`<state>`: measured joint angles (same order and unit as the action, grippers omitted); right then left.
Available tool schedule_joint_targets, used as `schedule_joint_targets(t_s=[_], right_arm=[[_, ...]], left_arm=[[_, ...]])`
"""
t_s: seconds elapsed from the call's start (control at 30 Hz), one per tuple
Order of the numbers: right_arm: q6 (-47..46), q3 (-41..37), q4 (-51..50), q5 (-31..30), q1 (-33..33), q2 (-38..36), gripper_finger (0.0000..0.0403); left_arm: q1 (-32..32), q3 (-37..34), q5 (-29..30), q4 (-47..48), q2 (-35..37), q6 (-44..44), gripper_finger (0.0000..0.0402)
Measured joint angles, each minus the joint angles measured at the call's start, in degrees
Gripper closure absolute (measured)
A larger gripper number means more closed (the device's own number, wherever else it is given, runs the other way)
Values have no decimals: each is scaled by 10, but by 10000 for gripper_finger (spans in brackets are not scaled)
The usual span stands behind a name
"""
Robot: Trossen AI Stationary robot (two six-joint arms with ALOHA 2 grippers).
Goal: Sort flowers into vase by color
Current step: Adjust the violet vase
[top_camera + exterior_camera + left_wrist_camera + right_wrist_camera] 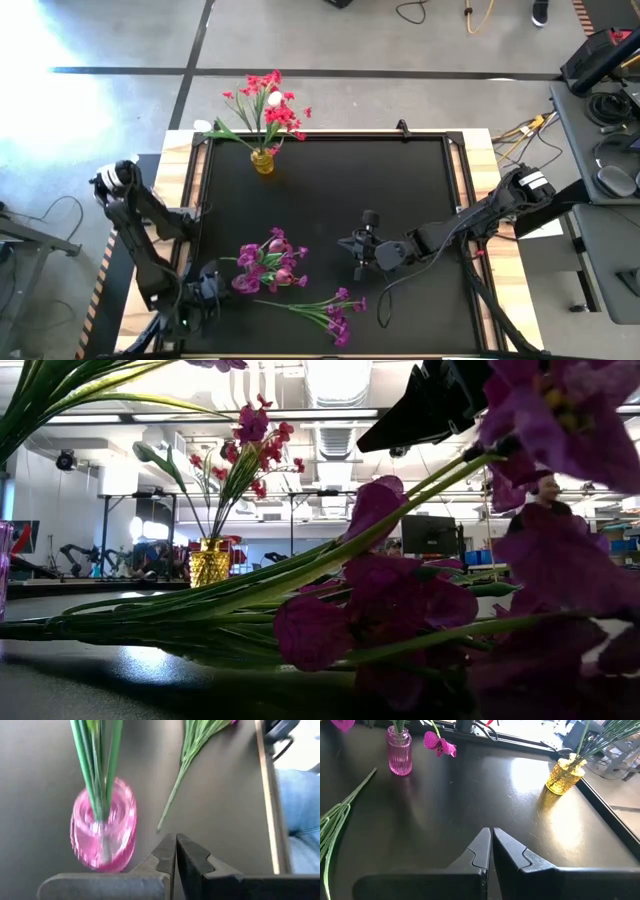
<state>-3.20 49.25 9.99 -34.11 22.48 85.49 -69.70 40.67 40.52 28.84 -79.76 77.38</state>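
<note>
Right now I see both arms over the black mat (400, 200) with nothing in their fingers. My left gripper (175, 857) sits at the mat's near left corner, its two dark fingers pressed together and empty, right beside the pink vase (103, 832). That pink vase (400, 750) stands upright and already has green stems in it, topped with purple flowers (272, 265) that lean over the mat. My right gripper (491, 849) hangs around the middle of the mat, a little toward the near edge, and its fingers are also pressed together with nothing between them.

One loose purple sprig (325, 310) lies flat on the mat near the front edge, between the two grippers, touching neither. Its stem end points toward the pink vase and its blooms toward the right arm. In the low view this sprig (400, 600) fills most of the frame, lying on its side.

At the far edge of the mat, toward the left, the yellow vase (262, 160) stands upright. It holds the red flowers (270, 105) along with one white bud (274, 99), and a long green leaf (235, 135) droops out to its left. From the right wrist I see that yellow vase (562, 775) well apart from the pink one
</note>
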Motion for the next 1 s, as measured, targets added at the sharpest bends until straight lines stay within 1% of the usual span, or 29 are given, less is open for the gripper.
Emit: schedule_joint_targets(t_s=[0.1, 0.17, 0.23, 0.3, 0.4, 0.6, 1.0], right_arm=[[1, 0, 0, 0, 0, 0, 390], [1, 0, 0, 0, 0, 0, 390], [1, 0, 0, 0, 0, 0, 390], [2, 0, 0, 0, 0, 0, 390], [2, 0, 0, 0, 0, 0, 390], [2, 0, 0, 0, 0, 0, 390], [2, 0, 0, 0, 0, 0, 390]], left_arm=[[12, -23, -16, -36, 34, -41, 401], [22, -44, -40, -83, 53, -69, 401], [36, -66, -64, -133, 64, -93, 401], [49, -81, -80, -163, 66, -112, 401], [62, -88, -91, -171, 62, -119, 401], [70, -86, -109, -168, 26, -107, 402], [70, -86, -69, -160, -19, -47, 402]])
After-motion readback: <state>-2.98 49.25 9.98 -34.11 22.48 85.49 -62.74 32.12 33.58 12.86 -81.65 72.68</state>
